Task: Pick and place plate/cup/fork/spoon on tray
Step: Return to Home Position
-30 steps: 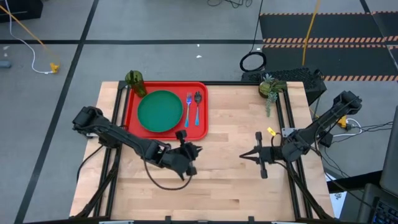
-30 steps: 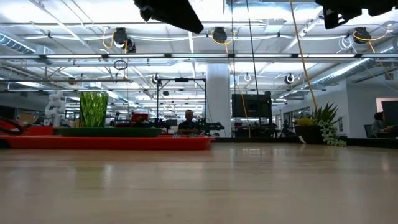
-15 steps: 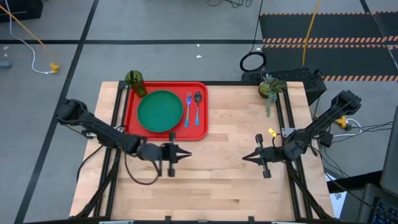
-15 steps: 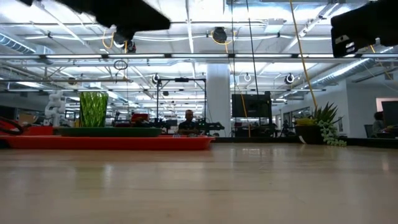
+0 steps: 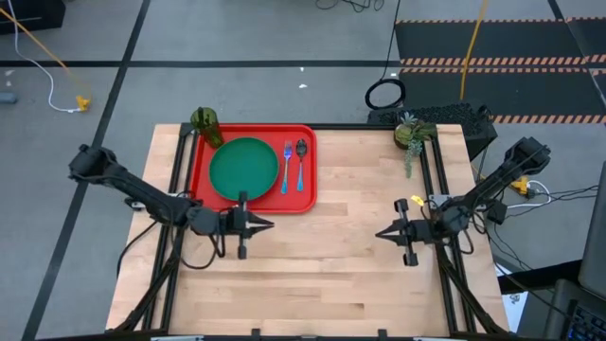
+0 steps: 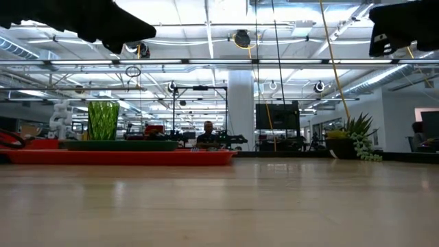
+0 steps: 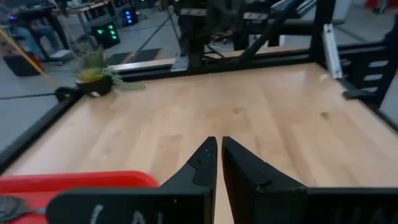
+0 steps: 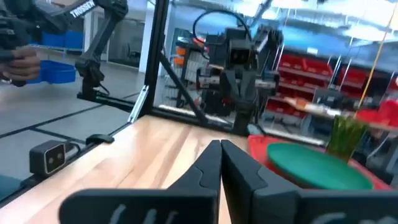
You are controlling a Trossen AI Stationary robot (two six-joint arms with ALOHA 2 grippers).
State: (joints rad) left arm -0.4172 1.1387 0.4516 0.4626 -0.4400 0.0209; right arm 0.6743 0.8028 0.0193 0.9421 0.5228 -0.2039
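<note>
Compared with a second ago, the left arm has pulled back toward the left of the high view. Its left gripper [image 5: 269, 224] was skewed below the tray's lower right corner, and now it sits level just under the tray's bottom edge, pointing right. The right gripper [image 5: 380, 233] has slid a bit to the right and points left, in the right half of the table [image 5: 341, 265]. Nothing on the tray has shifted.

Both sets of fingers are closed with only a thin slit between them, and neither is gripping anything. Only the wrist views show that clearly; from above I couldn't tell how far the fingers are closed.

The tray [image 5: 309, 185] sits in the upper left part of the table, long axis left-right in the frame. The plate [image 5: 243, 170] lies flat in its middle-left. The cup [image 5: 205, 123] is at its upper left corner. The fork [image 5: 286, 166] and spoon [image 5: 300, 163] lie side by side right of the plate, spoon on the right. Both run up-down in the frame, heads toward the top and handles toward the bottom.

The low view adds that the cup stands upright and rises above the plate. The fork and spoon don't really show there, and the arms are just dark shapes along the top edge. It also catches a person [image 6: 208, 130] far off in the room. The left wrist view shows a red tray corner and the plant [image 5: 410, 133], and the right wrist view looks across at the plate, the cup and the left arm.
</note>
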